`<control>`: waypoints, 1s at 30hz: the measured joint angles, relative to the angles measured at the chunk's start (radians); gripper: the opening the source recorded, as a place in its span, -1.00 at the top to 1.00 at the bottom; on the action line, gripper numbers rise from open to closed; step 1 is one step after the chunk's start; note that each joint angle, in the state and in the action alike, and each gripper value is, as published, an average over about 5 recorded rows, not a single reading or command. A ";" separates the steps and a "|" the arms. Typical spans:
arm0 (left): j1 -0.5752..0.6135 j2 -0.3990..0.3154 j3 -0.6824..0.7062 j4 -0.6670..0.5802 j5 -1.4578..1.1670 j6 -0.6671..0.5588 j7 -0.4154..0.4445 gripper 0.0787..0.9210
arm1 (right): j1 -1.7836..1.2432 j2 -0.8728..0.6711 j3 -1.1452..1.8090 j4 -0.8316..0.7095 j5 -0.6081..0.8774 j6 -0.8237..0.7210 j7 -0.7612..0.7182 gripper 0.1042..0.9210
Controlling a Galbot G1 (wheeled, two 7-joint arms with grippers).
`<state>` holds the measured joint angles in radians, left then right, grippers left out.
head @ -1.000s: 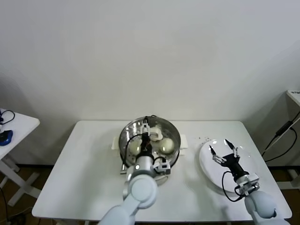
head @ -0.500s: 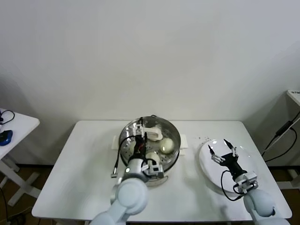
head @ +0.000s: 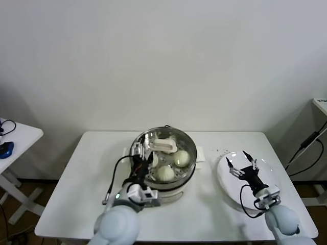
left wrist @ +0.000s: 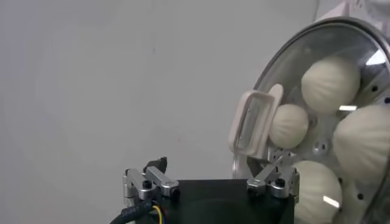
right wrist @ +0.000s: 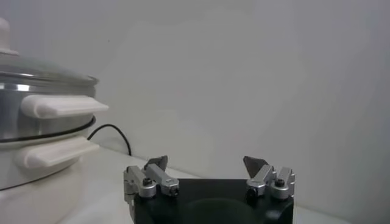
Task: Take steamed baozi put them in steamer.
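The steamer (head: 173, 185) stands mid-table with its glass lid (head: 164, 145) on it. Through the lid I see three baozi in the head view, one at the front (head: 165, 173). The left wrist view shows several under the glass, one of them (left wrist: 331, 82) beyond the white lid handle (left wrist: 253, 122). My left gripper (head: 140, 153) is open and empty at the steamer's left rim; in its wrist view (left wrist: 213, 170) it is beside the lid edge. My right gripper (head: 244, 161) is open and empty over the white plate (head: 230, 186). The right wrist view shows it (right wrist: 207, 163) and the lidded steamer (right wrist: 42, 115).
The white table (head: 76, 184) has free room at the left and front. A few dark specks (head: 222, 151) lie between the steamer and the plate. A side table with a blue object (head: 6, 149) stands far left. Cables (head: 306, 148) hang at the far right.
My left gripper has drawn back from the lid handle over the steamer's middle to the steamer's left rim, and the arm has swung left. The right arm has hardly moved.
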<state>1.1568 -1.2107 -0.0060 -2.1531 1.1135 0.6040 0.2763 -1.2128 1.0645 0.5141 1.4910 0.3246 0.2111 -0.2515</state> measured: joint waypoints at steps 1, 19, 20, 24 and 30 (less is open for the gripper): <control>0.014 0.008 -0.015 -0.006 -0.035 -0.016 -0.018 -0.77 | -0.002 0.000 0.000 0.001 0.002 0.000 0.000 -0.76; 0.278 -0.016 -0.515 0.031 -0.827 -0.453 -0.292 -0.77 | -0.053 0.018 0.014 0.035 0.028 0.025 -0.004 -0.76; 0.289 -0.023 -0.540 0.040 -0.865 -0.474 -0.296 -0.77 | -0.057 0.019 0.016 0.038 0.029 0.027 -0.004 -0.76; 0.329 -0.055 -0.619 0.086 -0.996 -0.551 -0.302 -0.77 | -0.077 0.026 0.021 0.054 0.032 0.036 -0.004 -0.76; 0.376 -0.104 -0.694 0.160 -1.138 -0.653 -0.296 -0.77 | -0.107 0.033 0.029 0.073 0.039 0.050 -0.005 -0.76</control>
<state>1.5331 -1.3144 -0.7003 -1.9929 -0.0241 -0.0495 -0.0196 -1.3197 1.0972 0.5431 1.5645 0.3633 0.2608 -0.2561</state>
